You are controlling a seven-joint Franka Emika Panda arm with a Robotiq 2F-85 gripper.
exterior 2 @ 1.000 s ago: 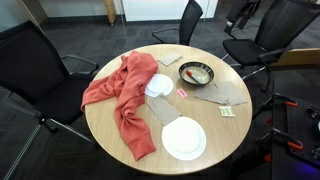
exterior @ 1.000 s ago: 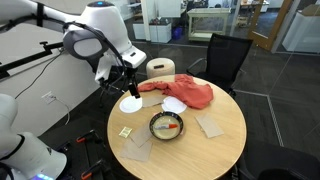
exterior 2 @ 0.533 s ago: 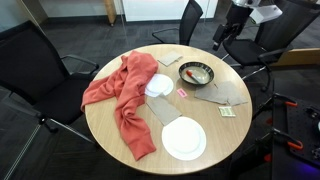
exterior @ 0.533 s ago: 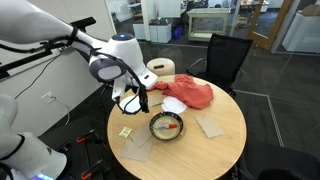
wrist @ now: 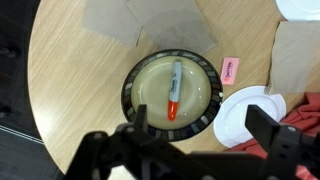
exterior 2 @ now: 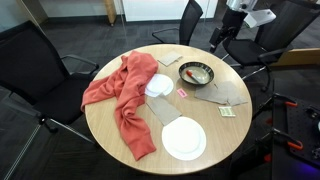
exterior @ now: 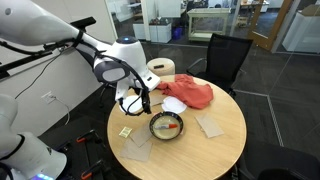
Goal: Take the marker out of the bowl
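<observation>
The bowl (wrist: 130, 88), with a dark checkered rim and pale shiny inside, sits on the round wooden table; it shows in both exterior views (exterior: 153, 127) (exterior 2: 186, 68). The red-orange marker (wrist: 174, 90) lies inside it, paler end toward the top of the wrist view, and is a small streak in an exterior view (exterior: 171, 127). My gripper (wrist: 200, 135) is open and empty. It hovers above the table edge beside the bowl (exterior: 137, 102), clear of the marker, and is at the frame's upper right in an exterior view (exterior 2: 227, 33).
A big red cloth (exterior: 186, 93) (exterior 2: 124, 95) lies across the table. A small white dish (wrist: 250, 112) sits next to the bowl, with a pink tag (wrist: 230, 70) nearby. A flat white plate (exterior 2: 184, 138) and several brown paper sheets (wrist: 110, 18) also lie on the table. Office chairs (exterior 2: 35, 60) ring it.
My arm has swung down and in from beside the table toward the bowl, and now shows lower at the upper right of an exterior view. Bowl and marker have not moved.
</observation>
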